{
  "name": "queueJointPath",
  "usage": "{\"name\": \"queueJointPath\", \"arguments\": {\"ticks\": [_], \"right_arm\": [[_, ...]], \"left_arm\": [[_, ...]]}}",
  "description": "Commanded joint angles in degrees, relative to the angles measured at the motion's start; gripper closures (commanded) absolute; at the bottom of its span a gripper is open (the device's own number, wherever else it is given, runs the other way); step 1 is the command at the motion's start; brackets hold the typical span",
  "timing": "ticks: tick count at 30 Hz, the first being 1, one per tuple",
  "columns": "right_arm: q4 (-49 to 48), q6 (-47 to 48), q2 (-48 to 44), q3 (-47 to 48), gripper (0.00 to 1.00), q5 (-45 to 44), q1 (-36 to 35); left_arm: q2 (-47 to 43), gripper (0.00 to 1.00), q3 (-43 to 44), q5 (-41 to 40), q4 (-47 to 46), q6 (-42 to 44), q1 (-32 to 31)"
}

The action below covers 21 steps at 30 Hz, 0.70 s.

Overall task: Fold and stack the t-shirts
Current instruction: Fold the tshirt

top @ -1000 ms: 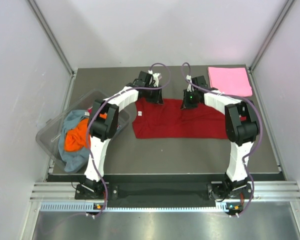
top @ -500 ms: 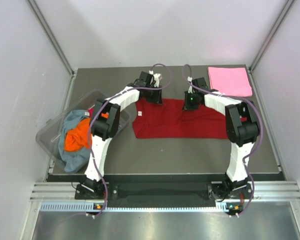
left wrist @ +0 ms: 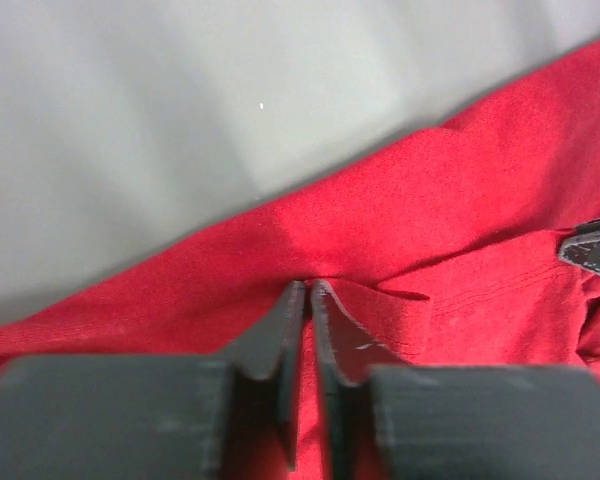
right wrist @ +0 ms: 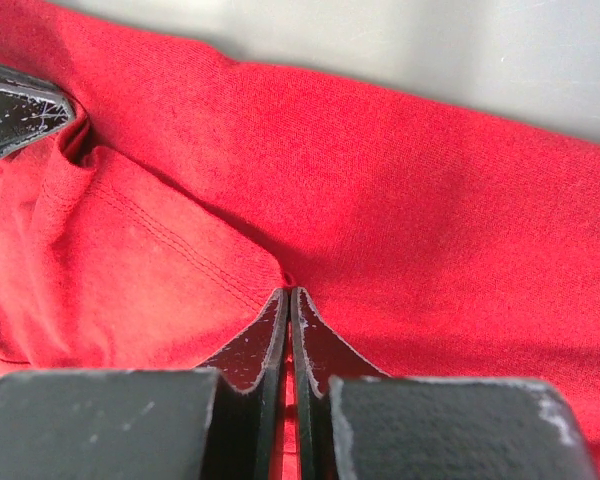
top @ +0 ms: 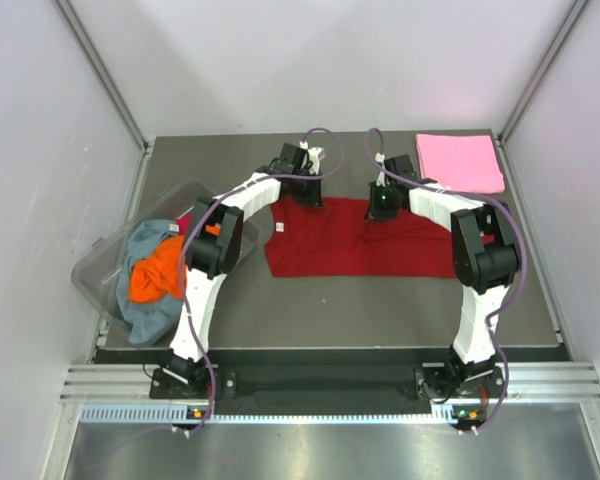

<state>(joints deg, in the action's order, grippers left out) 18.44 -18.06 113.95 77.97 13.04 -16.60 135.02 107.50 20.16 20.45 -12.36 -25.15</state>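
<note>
Garment: dark red t-shirt (top: 360, 250) flat on worktop (top: 380, 310), long axis left-right.
Left: left hand (left wrist: 308, 290) narrow, pinching a fold inside its far edge.
Right: right hand (right wrist: 288, 295) closed on a hem corner inside same edge.
Fold, judged: toward near edge.

- This is a robotics lab test cell: plain white panels (top: 330, 60) close in the table (top: 380, 310) on its left, far and right sides.
- Bare metal struts (top: 100, 70) rise from the table's far corners, framing the booth.
- At the table's near edge, an aluminium rail (top: 320, 385) carries the left arm (top: 195, 300) and right arm (top: 475, 300), with purple cables (top: 325, 135) looping above.
- On the table's dull grey top, a dark red t-shirt (top: 360, 250) lies spread like a test piece.
</note>
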Motion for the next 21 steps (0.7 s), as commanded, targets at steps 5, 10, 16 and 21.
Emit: {"name": "queueJointPath", "arguments": {"ticks": [5,10,16,21], "right_arm": [[-2.2,-0.1,-3.7,1.0,1.00,-0.3,0.8],[-3.3,-0.5,-4.8,1.0,1.00,-1.3,0.8],[-6.0,-1.3,-6.4,-0.3,1.00,-2.2,0.7],[-9.8,-1.6,-7.1,-2.1,1.00,-2.8,0.8]], "left_arm": [[-1.3,1.00,1.8,1.7,-1.2,-0.5,0.2],[-4.8,1.00,0.3,-1.3,-1.2,-0.7,0.2],[-7.9,1.00,0.1,-7.8,-0.5,-1.4,0.8],[-9.5,1.00,-1.5,-11.0,-1.2,-0.9,1.4]]}}
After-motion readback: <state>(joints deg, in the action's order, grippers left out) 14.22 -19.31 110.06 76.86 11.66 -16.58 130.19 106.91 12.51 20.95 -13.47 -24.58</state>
